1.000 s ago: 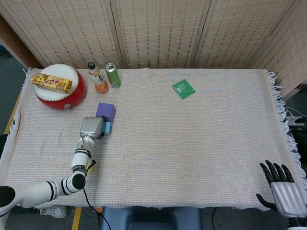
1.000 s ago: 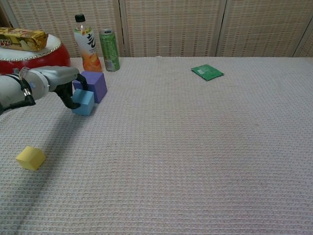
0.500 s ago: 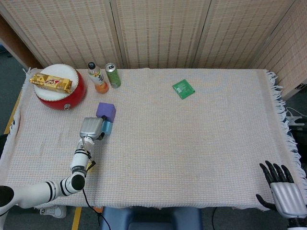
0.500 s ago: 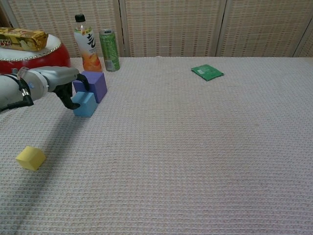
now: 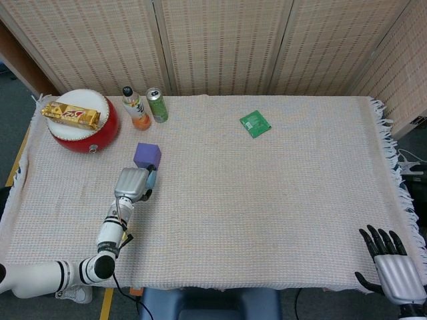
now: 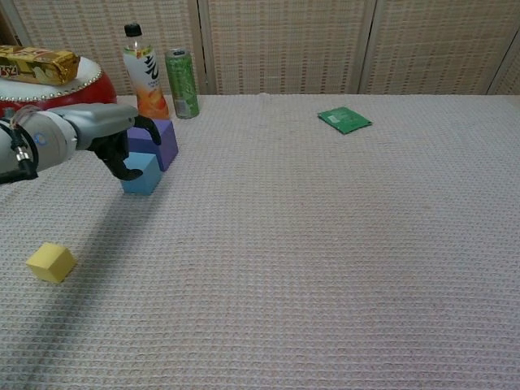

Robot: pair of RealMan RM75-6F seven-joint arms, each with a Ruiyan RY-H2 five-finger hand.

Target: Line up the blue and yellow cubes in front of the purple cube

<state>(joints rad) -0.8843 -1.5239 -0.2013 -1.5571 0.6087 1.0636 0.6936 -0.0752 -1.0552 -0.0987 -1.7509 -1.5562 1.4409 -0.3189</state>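
My left hand (image 6: 114, 146) has lifted a little and drawn back toward me since a second ago; the dark fingers (image 6: 122, 169) that were wrapped on the blue cube (image 6: 142, 173) a second back now hang curled over its left top edge. Can't tell if they're actually off it or just grazing. Looks like a release in progress.

Blue cube sits on the cloth, touching the front of the purple cube (image 6: 160, 140), and it has shifted only slightly across the frames. So blue looks placed.

Yellow cube (image 6: 50, 262) is well apart, near the table's front-left edge, untouched. It's hidden under my arm in the head view. That's the remaining half: fetch it and set it in line with blue.

Right hand (image 5: 391, 265) idle at the front-right corner, fingers spread, empty.
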